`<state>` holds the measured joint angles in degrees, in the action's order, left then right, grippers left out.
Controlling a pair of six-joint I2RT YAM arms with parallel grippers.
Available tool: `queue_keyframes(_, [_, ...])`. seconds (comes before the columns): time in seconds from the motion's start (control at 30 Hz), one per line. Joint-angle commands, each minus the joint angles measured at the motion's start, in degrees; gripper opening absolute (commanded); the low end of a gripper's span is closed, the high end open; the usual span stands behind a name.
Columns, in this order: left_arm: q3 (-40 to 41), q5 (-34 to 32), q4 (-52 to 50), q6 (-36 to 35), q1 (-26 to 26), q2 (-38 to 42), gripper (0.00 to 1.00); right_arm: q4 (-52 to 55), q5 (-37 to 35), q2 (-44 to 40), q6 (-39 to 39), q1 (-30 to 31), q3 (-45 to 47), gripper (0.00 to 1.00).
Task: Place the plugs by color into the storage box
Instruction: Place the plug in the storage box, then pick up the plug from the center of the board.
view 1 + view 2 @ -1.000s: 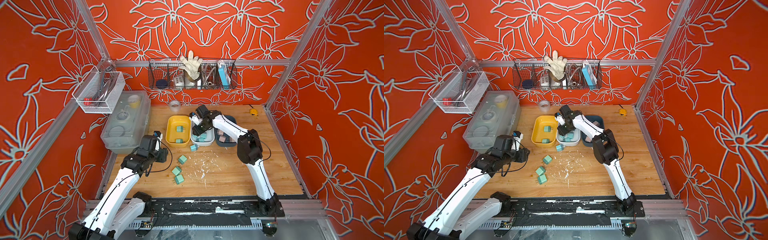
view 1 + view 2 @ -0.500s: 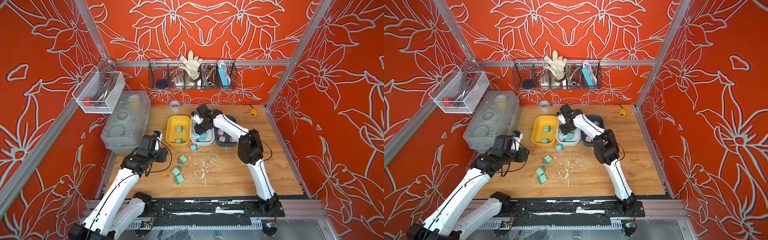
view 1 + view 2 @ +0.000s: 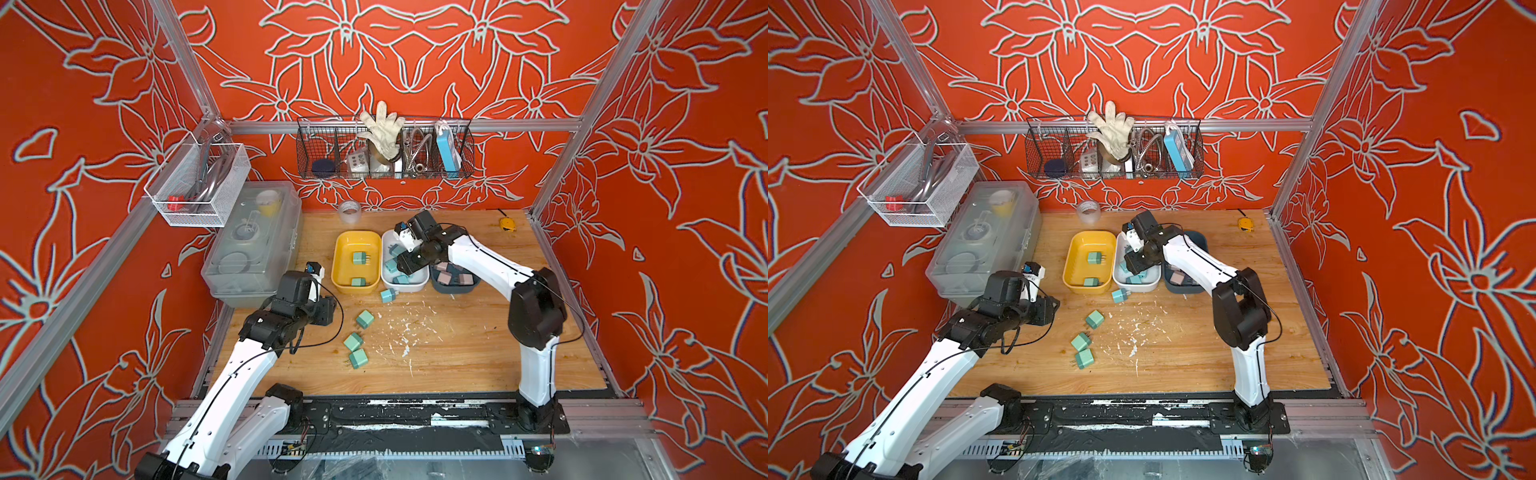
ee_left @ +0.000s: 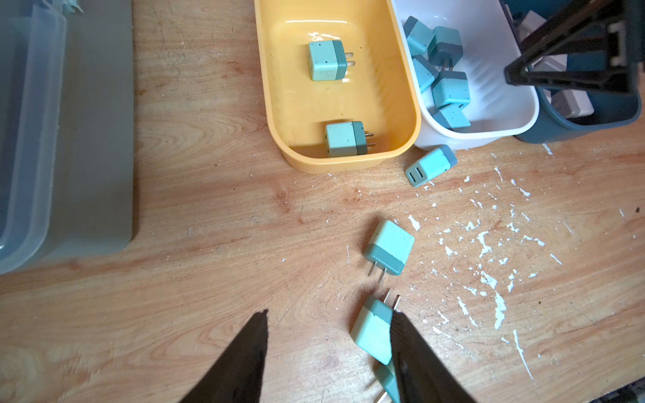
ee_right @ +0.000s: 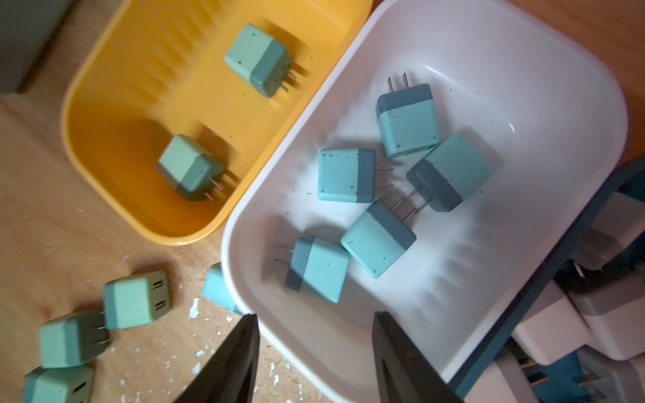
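The wooden tabletop (image 3: 478, 357) fills most of what I see, with a clear lidded box (image 3: 249, 253) along its left edge by the wall. Toward the back three trays sit side by side: the yellow tray (image 3: 357, 243), the white tray (image 4: 495, 104) and the dark blue tray (image 3: 455, 289). My left fingers (image 4: 241, 363) hover over bare wood at the front left, moderately apart and holding nothing (one green plug peeks from behind a finger in the wrist view, but it is not between them). My right fingers (image 5: 401, 363) hang over the white tray's front rim, also apart with nothing between them. Two green plugs (image 4: 326, 64) lie in the yellow tray and five blue plugs (image 5: 406, 118) in the white one. There are pale pink plugs (image 5: 548, 328) in the dark blue one, though I cannot count them. Three loose green plugs (image 3: 365, 319) lie on the tabletop in front of the trays, and a loose blue plug (image 3: 388, 295) lies just beside the white tray's front wall.
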<state>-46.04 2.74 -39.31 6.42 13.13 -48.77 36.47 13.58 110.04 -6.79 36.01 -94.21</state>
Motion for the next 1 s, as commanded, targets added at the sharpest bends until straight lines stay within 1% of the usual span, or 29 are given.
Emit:
queue_keyframes(0.0, [0.5,0.9,0.7,-0.2,-0.4,0.6,0.57,-8.4,3.9,-5.2,-3.4,1.6,7.2,0.57])
queue_keyframes(0.1, [0.6,1.4,0.7,-0.1,-0.4,0.5,0.57,-11.2,2.8,-7.3,-4.3,3.1,12.0,0.57])
queue_keyframes(0.27, [0.6,1.6,0.7,-0.1,-0.3,0.4,0.57,-13.0,1.5,-8.0,-9.9,6.1,16.4,0.57])
queue_keyframes(0.4, [0.7,1.5,0.6,-0.2,-0.3,0.6,0.57,-16.4,-1.6,-8.4,-12.2,9.3,19.8,0.57])
queue_keyframes(0.63, [0.7,1.6,0.6,-0.1,-0.3,0.8,0.57,-17.3,-7.3,-6.3,-14.5,10.8,20.2,0.59])
queue_keyframes(0.97, [0.7,1.7,0.6,-0.1,-0.3,1.0,0.57,-17.5,-9.7,-2.3,-15.7,11.7,18.8,0.59])
